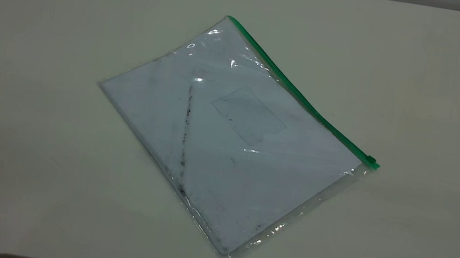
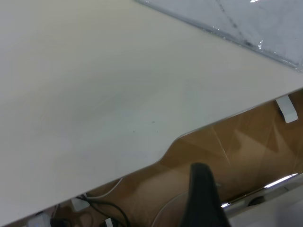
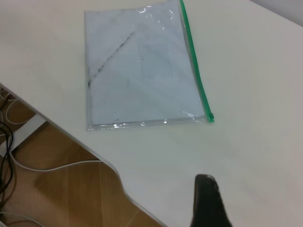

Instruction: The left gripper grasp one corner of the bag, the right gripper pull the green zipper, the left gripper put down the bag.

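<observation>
The large flat clear plastic bag [image 1: 232, 143] with white sheets inside lies flat on the pale matte table [image 1: 20, 134], turned diagonally, its corners pointing roughly to 12, 3, 6 and 9 o'clock in the exterior view. A dark smudged line [image 1: 184, 140] runs across the sheets. The thin bright-green zipper [image 1: 298, 91] follows the edge from the 12 o'clock corner down to the 3 o'clock corner, where its small green slider tab [image 1: 371, 162] sits.

Neither arm appears in the exterior view. The left gripper [image 2: 204, 198] shows as one black finger hanging off the table's edge over the brown floor [image 2: 227, 146], well apart from the bag. The right gripper [image 3: 209, 201] shows as one black finger above the table, also clear of the bag. Whether either gripper's fingers are apart or together cannot be told.
</observation>
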{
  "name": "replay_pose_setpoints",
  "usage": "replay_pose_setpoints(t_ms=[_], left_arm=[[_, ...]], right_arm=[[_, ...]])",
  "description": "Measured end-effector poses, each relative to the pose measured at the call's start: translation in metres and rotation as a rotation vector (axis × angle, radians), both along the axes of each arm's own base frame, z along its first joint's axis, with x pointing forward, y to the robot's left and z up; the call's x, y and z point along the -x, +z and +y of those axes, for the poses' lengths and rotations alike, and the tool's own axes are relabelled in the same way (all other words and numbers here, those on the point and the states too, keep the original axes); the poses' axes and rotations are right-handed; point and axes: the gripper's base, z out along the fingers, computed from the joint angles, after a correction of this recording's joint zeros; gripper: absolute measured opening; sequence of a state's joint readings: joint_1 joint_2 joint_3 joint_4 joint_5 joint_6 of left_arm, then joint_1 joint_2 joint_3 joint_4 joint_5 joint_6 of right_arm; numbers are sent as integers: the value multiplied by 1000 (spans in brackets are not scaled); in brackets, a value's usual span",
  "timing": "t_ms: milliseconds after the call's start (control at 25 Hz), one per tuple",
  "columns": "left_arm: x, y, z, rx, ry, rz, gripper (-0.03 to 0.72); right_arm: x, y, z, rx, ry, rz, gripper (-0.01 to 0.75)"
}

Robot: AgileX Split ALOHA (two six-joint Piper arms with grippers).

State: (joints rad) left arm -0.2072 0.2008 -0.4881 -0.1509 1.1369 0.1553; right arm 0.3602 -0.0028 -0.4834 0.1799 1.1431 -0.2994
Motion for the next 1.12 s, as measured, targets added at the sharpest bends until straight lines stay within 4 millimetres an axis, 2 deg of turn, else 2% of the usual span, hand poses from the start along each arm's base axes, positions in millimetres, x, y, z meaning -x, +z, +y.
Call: replay_pose_setpoints(t_ms=[280, 480, 680, 1120], left_arm=[[1, 0, 1, -13, 0, -13, 590], [7, 0, 5, -39, 179, -82, 590], [20, 0, 6, -24, 281, -172, 590], [26, -1, 6, -25, 301, -219, 590]], right_arm=[[0, 0, 0, 0, 0, 0, 510], [0, 0, 0, 0, 0, 0, 510], [0, 0, 0, 0, 0, 0, 510], [0, 0, 0, 0, 0, 0, 510]])
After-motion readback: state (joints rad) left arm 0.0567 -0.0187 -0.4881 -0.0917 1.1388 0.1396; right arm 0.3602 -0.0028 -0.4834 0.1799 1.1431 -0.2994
